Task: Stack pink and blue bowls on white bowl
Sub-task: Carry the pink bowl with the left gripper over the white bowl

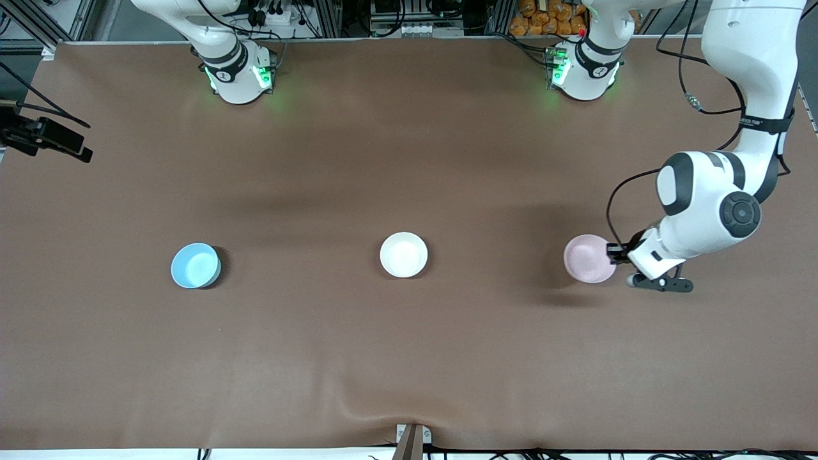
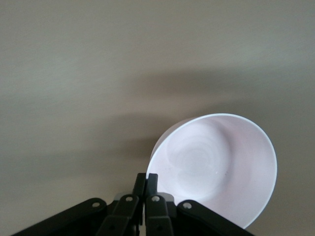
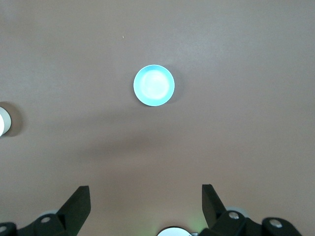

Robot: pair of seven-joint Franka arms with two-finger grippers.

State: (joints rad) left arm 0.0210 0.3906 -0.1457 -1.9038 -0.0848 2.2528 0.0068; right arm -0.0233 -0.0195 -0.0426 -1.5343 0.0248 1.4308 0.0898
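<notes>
The pale pink bowl point(image 1: 588, 257) is toward the left arm's end of the table. My left gripper point(image 1: 615, 253) is shut on its rim and holds it tilted, slightly off the cloth. In the left wrist view the gripper point(image 2: 146, 176) pinches the rim of the pink bowl point(image 2: 216, 164). The white bowl point(image 1: 403, 254) sits mid-table. The blue bowl point(image 1: 195, 265) sits toward the right arm's end. My right gripper point(image 3: 145, 189) is open and empty, high over the table, with the blue bowl point(image 3: 154, 85) far below it. The gripper is at the left edge of the front view.
A brown cloth point(image 1: 409, 358) covers the table, with a ripple at its near edge. The two arm bases point(image 1: 236, 73) stand at the edge farthest from the front camera. The white bowl's edge point(image 3: 3, 121) shows in the right wrist view.
</notes>
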